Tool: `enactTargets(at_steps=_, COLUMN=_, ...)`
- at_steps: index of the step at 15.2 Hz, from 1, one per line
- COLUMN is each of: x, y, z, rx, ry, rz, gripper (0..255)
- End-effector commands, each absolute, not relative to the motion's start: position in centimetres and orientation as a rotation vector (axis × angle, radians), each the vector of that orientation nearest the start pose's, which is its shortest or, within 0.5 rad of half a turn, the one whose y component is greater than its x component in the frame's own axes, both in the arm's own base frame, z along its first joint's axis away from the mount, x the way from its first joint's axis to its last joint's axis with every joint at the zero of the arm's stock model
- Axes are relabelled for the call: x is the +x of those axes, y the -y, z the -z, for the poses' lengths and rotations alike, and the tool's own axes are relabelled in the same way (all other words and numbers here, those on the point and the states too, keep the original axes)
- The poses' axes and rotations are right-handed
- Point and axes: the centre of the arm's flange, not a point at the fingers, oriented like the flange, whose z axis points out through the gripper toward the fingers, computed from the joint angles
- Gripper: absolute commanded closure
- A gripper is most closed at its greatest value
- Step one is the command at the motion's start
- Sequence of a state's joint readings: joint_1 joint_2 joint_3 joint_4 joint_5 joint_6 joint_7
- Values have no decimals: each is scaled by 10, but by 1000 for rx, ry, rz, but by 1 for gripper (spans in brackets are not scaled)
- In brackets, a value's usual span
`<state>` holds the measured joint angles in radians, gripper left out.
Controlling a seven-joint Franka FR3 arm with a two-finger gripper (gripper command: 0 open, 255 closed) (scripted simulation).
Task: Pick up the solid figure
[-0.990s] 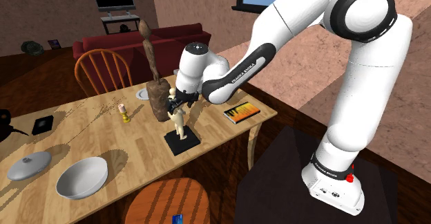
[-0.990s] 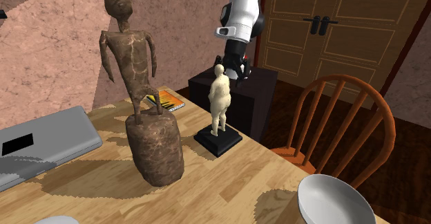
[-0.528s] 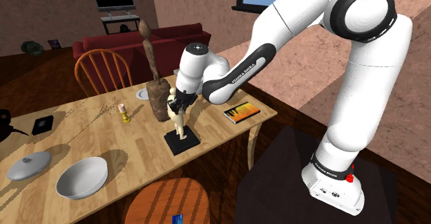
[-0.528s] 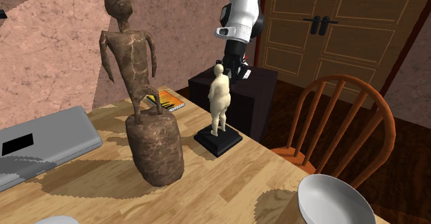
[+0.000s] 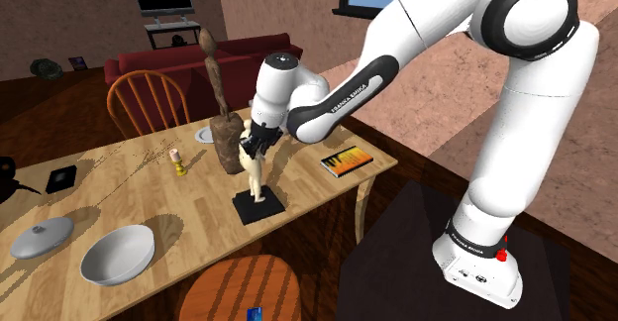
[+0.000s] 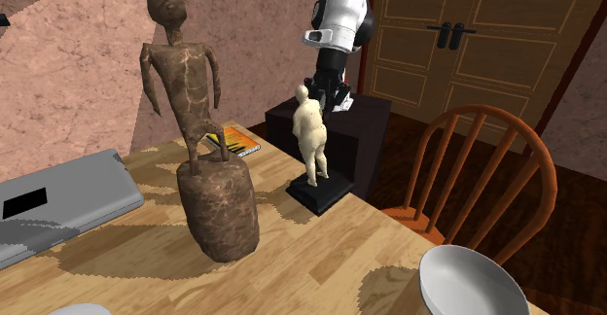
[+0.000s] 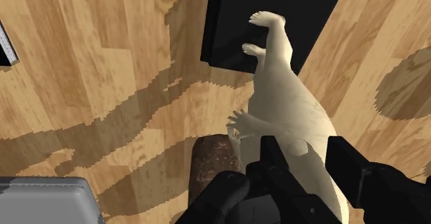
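Observation:
The solid figure (image 5: 257,178) is a cream human statuette on a black square base (image 5: 257,207), near the wooden table's (image 5: 129,185) edge that faces the stand. My black gripper (image 5: 259,143) comes down from above and is shut on the figure's upper body. In the second exterior view the figure (image 6: 311,138) leans slightly, its base tipped, and the gripper (image 6: 322,89) sits at its head. In the wrist view the fingers (image 7: 278,155) clasp the cream body (image 7: 283,105) on both sides, above the black base.
A tall brown statue (image 5: 223,121) stands close behind the figure, also seen at hand (image 6: 209,167). An orange book (image 5: 346,160), a small candle holder (image 5: 178,162), a white bowl (image 5: 117,253) and a grey lid (image 5: 42,238) share the table. Wooden chairs (image 5: 147,101) stand alongside.
The fingers closed on the figure's upper body. Since then the hand has risen a little, and the figure now leans with its base shifted and tipped.

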<state>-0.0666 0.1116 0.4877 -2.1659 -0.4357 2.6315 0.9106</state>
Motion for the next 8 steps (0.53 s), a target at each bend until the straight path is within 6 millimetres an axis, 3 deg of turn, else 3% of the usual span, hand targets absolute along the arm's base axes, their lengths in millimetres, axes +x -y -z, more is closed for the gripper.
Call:
enactTargets(at_steps=1, x=527, y=-243, z=-400, rx=-3012, ry=-241, rz=662, gripper=255)
enactTargets(at_steps=8, x=527, y=-243, z=-436, rx=-3012, ry=-241, rz=662, gripper=255)
